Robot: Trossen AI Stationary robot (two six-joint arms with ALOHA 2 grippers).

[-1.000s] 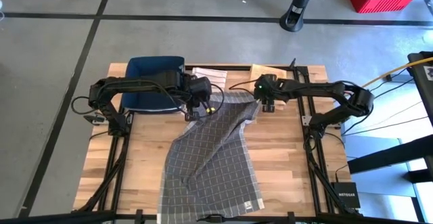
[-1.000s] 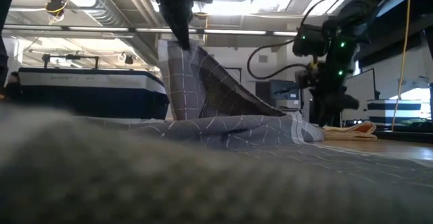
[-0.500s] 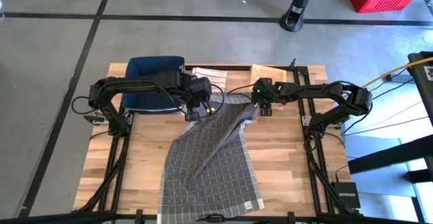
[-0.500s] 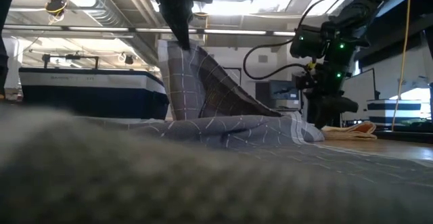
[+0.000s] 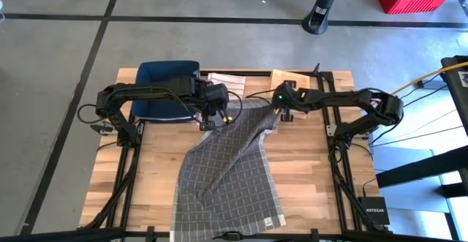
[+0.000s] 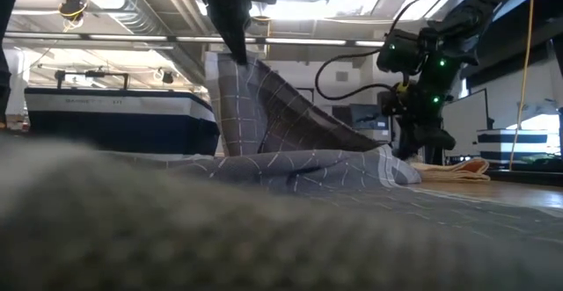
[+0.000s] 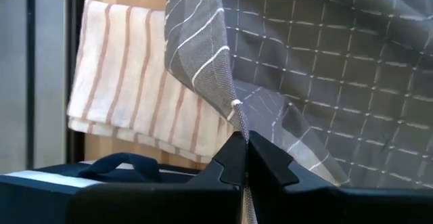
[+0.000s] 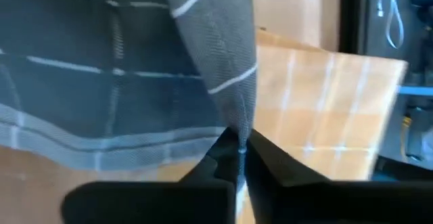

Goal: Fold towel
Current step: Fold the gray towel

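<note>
**Both grippers pinching the far corners of the grey towel**

From my remote station I see the grey checked towel [image 5: 232, 170] spread diagonally across the wooden table [image 5: 307, 176]. Its near end lies flat by the table's front edge, and its far end is gathered up between the two arms.

The left gripper [image 7: 243, 158] has its fingers pressed together on one far corner of the towel. The cloth rises from between the fingertips in a narrow fold, and in the low view that corner is lifted well above the table, with the fabric hanging down from it like a tent.

The right gripper [image 8: 237, 153] has its fingers clamped on the other far corner. A thin pleat of fabric stands up from between the fingertips, with the hemmed edge running off to one side. This corner sits low, close to the table surface.

Just beyond the left fingers lies a folded cream towel with reddish stripes [image 7: 128, 82], flat on the wood. A dark blue bin [image 5: 164, 87] sits beside the left arm. Beyond the right fingers lies a pale folded cloth [image 8: 325, 109].
</note>
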